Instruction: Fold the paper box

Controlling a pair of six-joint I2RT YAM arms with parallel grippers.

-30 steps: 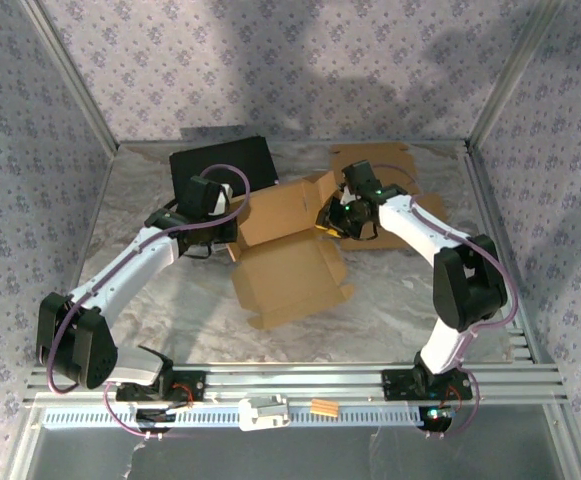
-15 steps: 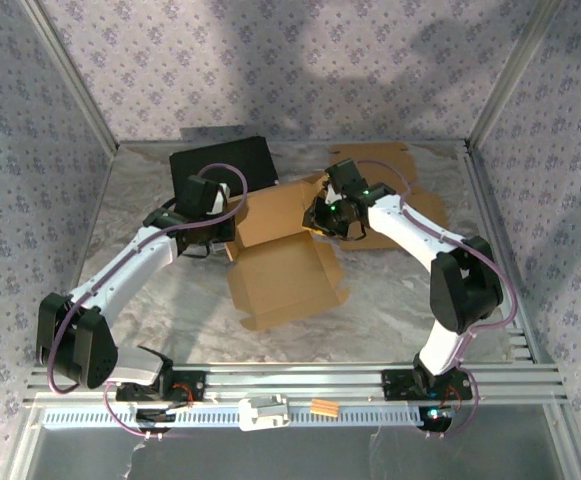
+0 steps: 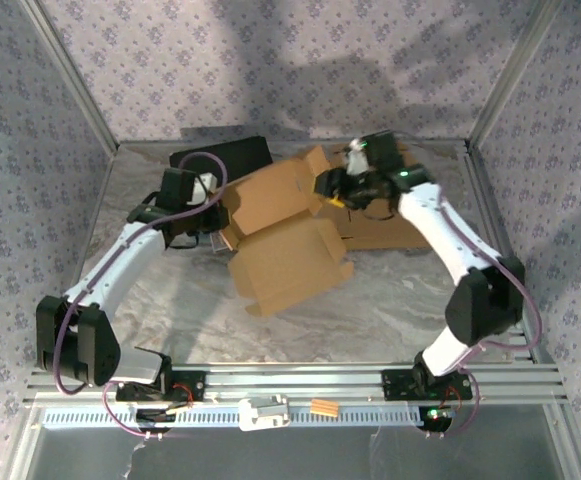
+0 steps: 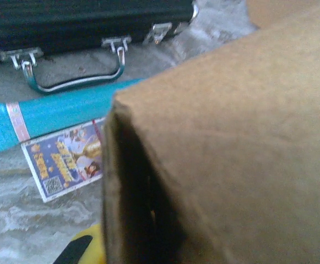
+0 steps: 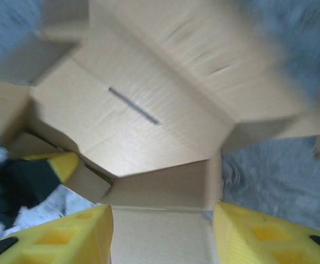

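The white-and-black left arm (image 3: 120, 265) reaches forward and to the right; its left tool (image 3: 210, 222) is closed, with one yellow finger (image 4: 77, 248) in sight. The white-and-black right arm (image 3: 450, 240) bends far and leftward, and its right tool (image 5: 161, 212) holds its yellow fingers (image 5: 66, 236) apart.

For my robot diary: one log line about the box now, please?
left gripper: shut on paper box | right gripper: open, facing box | fold: unfinished

paper box (image 3: 285, 235): brown corrugated cardboard, matt, faintly ribbed.
case (image 4: 82, 22): black, ridged, with bright metal latches and handle.
card (image 4: 66, 159): printed paper.
bench (image 3: 390, 300): grey marbled sheet, slight sheen.
right fingers (image 5: 55, 239): yellow plastic, smooth.
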